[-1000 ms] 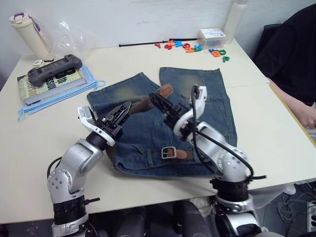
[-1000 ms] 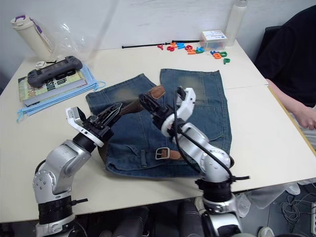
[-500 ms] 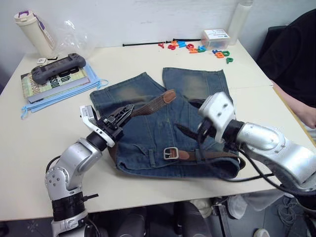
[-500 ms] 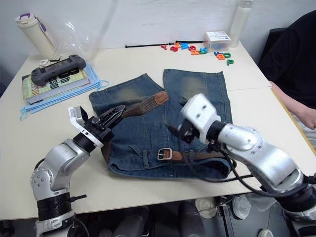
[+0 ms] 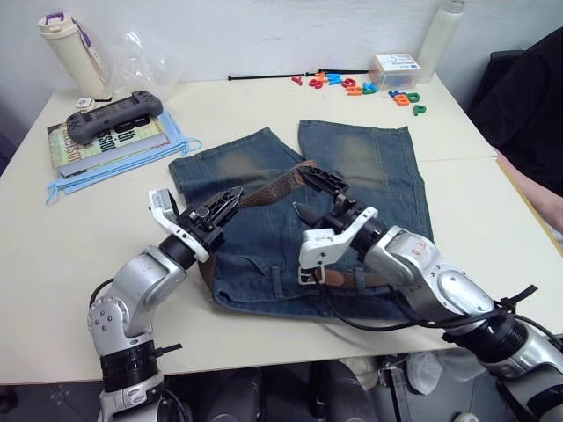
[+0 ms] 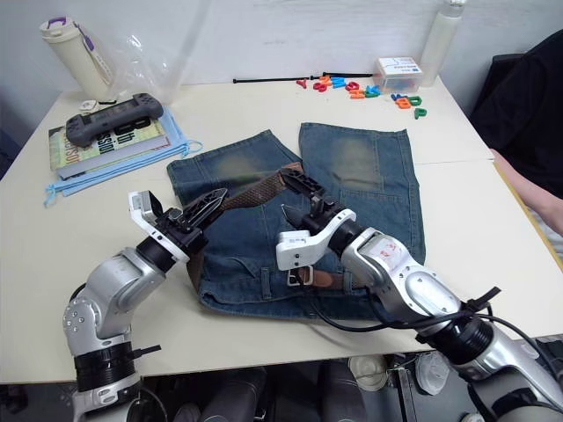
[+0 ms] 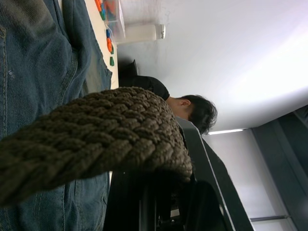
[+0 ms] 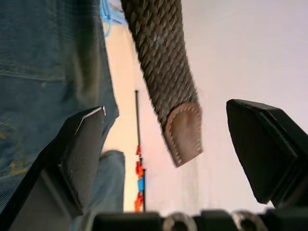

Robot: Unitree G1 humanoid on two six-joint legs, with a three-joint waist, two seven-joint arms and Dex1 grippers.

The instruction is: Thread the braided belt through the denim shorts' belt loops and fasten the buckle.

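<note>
The denim shorts lie flat on the table, waistband toward me. The braided belt rises from the left gripper, which is shut on it, and slants up over the shorts. Its tan leather tip hangs between the widely parted fingers of the right gripper, touching neither. The silver buckle rests on the waistband with its tan end, next to a belt loop. In the left wrist view the braid lies across a black finger.
A book with a grey game controller and blue face mask sits at the back left, beside a lidded cup. Coloured letters and a small box lie at the back. A person in black sits at the right.
The right gripper turned and opened wider near the belt's free end; its open fingers now bracket the tan tip. The left gripper still holds the belt raised.
</note>
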